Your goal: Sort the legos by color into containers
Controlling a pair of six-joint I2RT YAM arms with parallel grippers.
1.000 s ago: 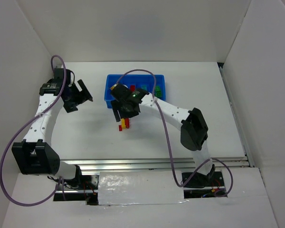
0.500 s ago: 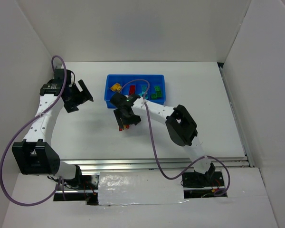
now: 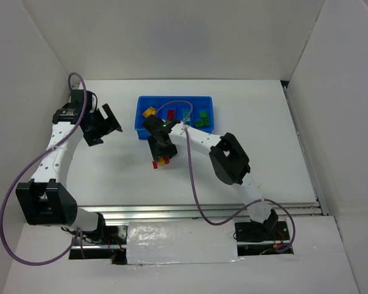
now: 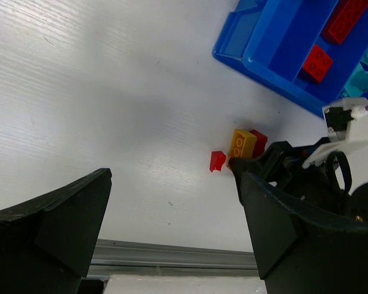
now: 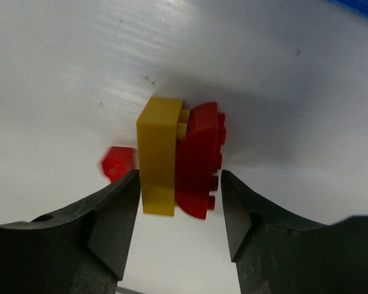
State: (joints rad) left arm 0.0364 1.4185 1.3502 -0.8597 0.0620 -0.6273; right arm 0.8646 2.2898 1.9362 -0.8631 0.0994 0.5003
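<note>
My right end effector straddles a yellow brick and a red brick pressed together on the desk; I can't tell if it grips. The left end effector hangs wide open. Beyond, the blue tray holds other legos.

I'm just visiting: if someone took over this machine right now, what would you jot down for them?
Left gripper: open, empty, left of the tray.
Right gripper: jaws down around a loose yellow brick and loose red brick, side by side on the table; grip uncertain.
Small red piece lies beside them.
Done: yellow bricks, red bricks, teal bricks, green bricks in the tray.
Left: those three.
</note>
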